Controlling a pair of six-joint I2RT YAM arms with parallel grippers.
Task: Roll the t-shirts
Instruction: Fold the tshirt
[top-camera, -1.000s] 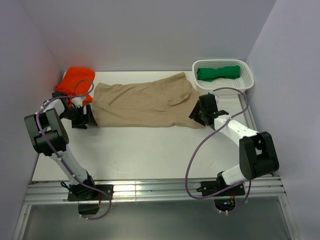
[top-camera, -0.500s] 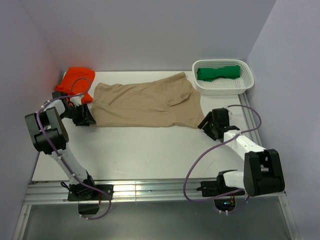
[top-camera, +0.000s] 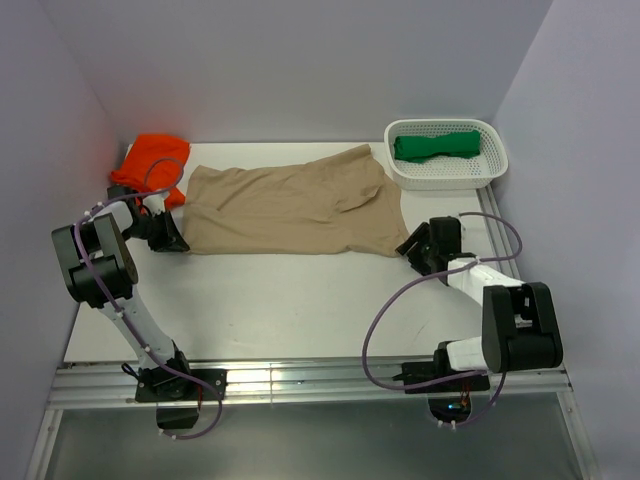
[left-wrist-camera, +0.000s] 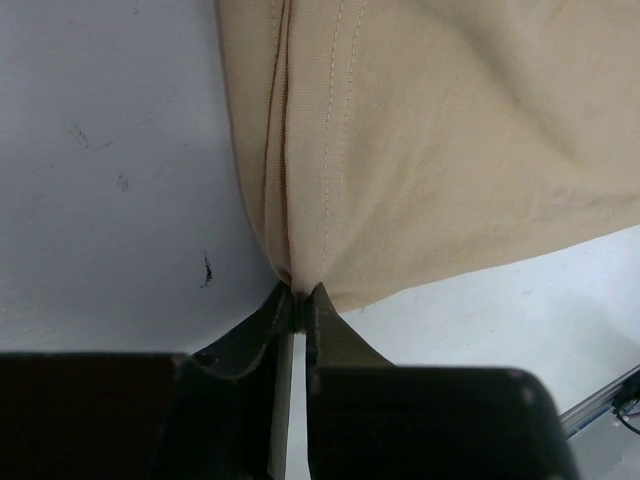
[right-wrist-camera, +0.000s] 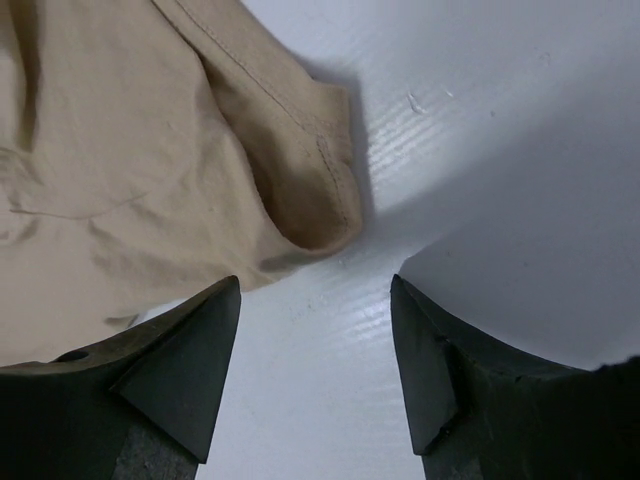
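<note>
From the top camera, the tan t-shirt (top-camera: 290, 210) lies spread flat across the far half of the counter (top-camera: 300, 300). The left claw (top-camera: 172, 237) sits at the shirt's left near corner. The right claw (top-camera: 415, 245) rests just off its right near corner, near the counter's right edge. An orange t-shirt (top-camera: 150, 160) is bunched in the far left corner. A green t-shirt (top-camera: 437, 146) lies in a white basket (top-camera: 495, 160) in the far right corner. The counter is white, pale lavender walls (top-camera: 300, 60) close it in on three sides, and a metal rail (top-camera: 300, 380) runs along the near edge.

In the left wrist camera, the left claw (left-wrist-camera: 298, 292) is pinched almost closed on the folded, stitched hem of the tan t-shirt (left-wrist-camera: 450, 150), cloth gathered at its tips. The white surface beside it carries small dark scuffs.

In the right wrist camera, the right claw (right-wrist-camera: 315, 285) stands wide apart and holds nothing. The tan t-shirt's (right-wrist-camera: 150, 150) hemmed corner lies just ahead of the left-hand finger, and bare counter fills the gap.
</note>
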